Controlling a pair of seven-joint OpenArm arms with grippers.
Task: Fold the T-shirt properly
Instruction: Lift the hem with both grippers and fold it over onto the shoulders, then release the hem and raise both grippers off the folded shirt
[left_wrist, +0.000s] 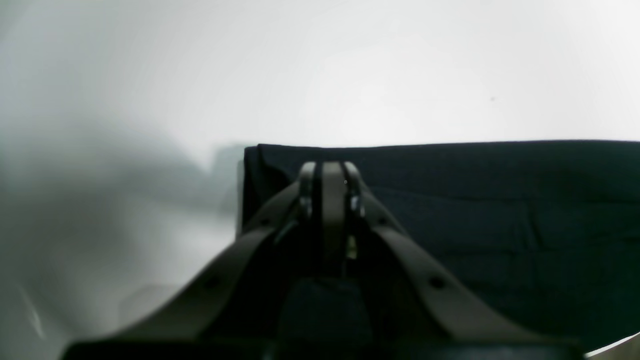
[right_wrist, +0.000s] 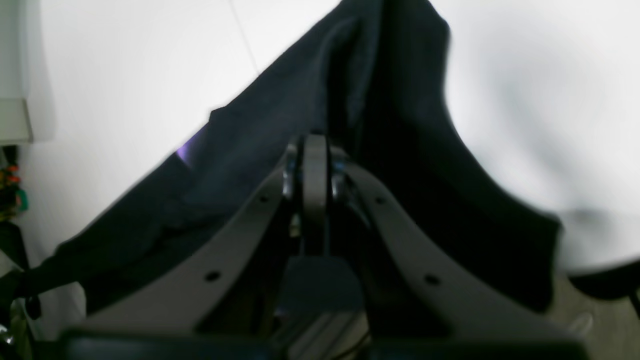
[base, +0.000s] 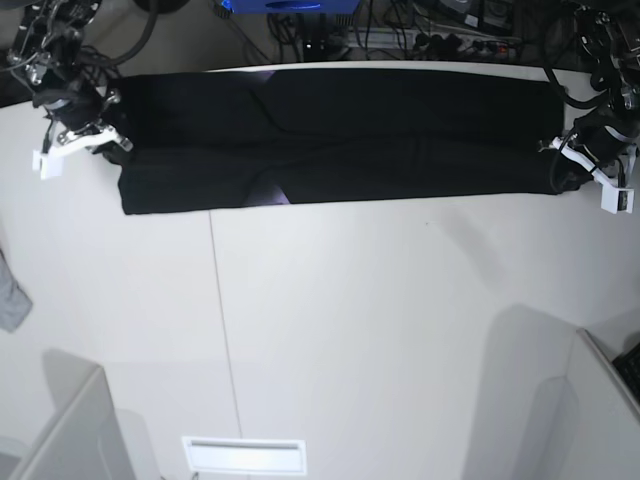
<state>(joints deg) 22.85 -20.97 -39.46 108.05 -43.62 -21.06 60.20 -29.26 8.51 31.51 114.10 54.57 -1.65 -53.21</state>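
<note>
A white table (base: 330, 320) carries the black T-shirt (base: 335, 140), stretched in a long band between both grippers. The left gripper (left_wrist: 330, 172) and right gripper (right_wrist: 315, 145) each have jaws closed, pinching cloth at opposite ends

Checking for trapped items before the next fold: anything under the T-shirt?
Only white table shows around the T-shirt, which lies as a long flat band; a purple sliver of print peeks out at its near edge. Anything beneath is covered.
</note>
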